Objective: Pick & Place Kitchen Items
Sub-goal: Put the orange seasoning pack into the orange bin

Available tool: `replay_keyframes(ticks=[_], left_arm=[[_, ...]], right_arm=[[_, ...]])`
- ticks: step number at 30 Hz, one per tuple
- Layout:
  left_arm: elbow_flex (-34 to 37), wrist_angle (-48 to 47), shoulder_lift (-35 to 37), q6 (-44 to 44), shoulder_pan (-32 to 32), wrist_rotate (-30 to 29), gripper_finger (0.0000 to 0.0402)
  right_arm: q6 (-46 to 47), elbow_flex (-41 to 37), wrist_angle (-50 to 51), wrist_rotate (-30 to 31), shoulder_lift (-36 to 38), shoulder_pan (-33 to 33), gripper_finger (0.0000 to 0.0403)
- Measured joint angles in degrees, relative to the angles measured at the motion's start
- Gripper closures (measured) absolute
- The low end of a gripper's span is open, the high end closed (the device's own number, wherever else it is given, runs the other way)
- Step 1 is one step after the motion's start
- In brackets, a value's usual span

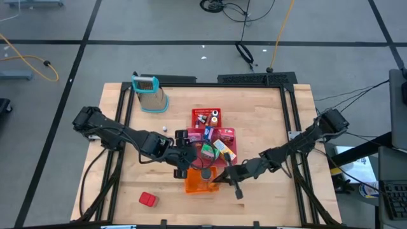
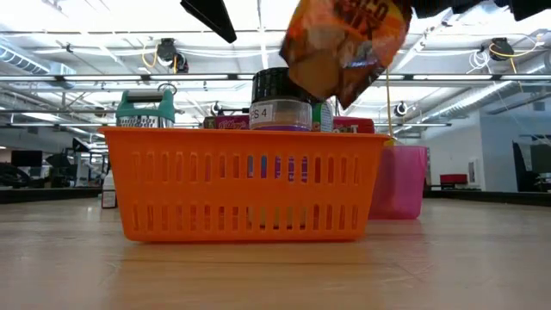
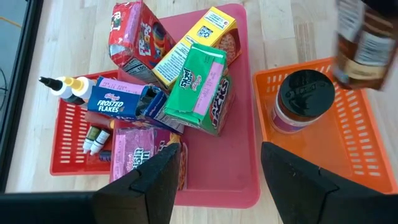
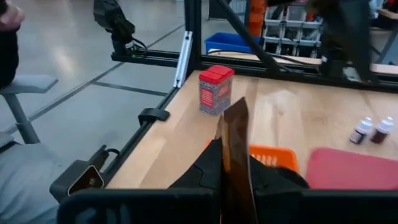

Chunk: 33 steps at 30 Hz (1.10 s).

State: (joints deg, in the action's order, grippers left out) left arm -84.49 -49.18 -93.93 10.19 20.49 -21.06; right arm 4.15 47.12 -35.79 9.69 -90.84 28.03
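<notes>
Snack pouch point(image 2: 344, 47) pinched in right gripper point(image 4: 231, 163) above orange basket point(image 2: 245, 185) on wooden table point(image 1: 267, 121); left gripper point(image 3: 214, 174) agape over cereal boxes point(image 3: 196, 84); warehouse floor beyond.

Grey floor point(image 1: 57, 25) crossed by dark lines, with a yellow cable point(image 1: 28, 54) and black cables point(image 1: 232, 9) lying loose. Overhead, white ceiling beams point(image 2: 86, 47) and strip lighting. Beyond the table edge, a blue bin point(image 4: 227, 42) and a grey seat point(image 4: 22, 84).

Both arms are black, built of jointed segments with black cables along them. The left hand point(image 3: 217, 180) has two broad, matte dark fingers point(image 3: 155, 180).
</notes>
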Motion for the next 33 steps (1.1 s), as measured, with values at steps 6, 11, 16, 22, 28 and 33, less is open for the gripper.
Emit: replay_keyframes(ticks=[6,11,16,22,28,33], left_arm=[[0.0,0.0,0.0,0.0,0.0,0.0,0.0176],[0.0,0.0,0.0,0.0,0.0,0.0,0.0176],[0.0,0.0,0.0,-0.1,0.0,0.0,0.0176],[0.0,0.1,0.0,-0.3,0.0,0.0,0.0176],[0.0,1.3,0.0,-1.0,0.0,0.0,0.0176],[0.0,3.6,0.0,-2.2,0.0,0.1,0.0176]], right_arm=[[-2.1,6.2,0.4,-2.5,-7.0,0.0,0.0403],[-2.3,11.0,6.7,-2.3,-10.9,-0.7,0.0403],[-2.3,12.3,8.7,-2.2,-11.7,-1.5,0.0403],[-2.8,12.3,9.4,-2.3,-11.1,-1.6,0.0403],[-3.3,12.2,9.9,-2.0,-10.5,-1.6,0.0403],[-3.4,12.2,13.0,2.3,-10.5,-1.6,0.0403]])
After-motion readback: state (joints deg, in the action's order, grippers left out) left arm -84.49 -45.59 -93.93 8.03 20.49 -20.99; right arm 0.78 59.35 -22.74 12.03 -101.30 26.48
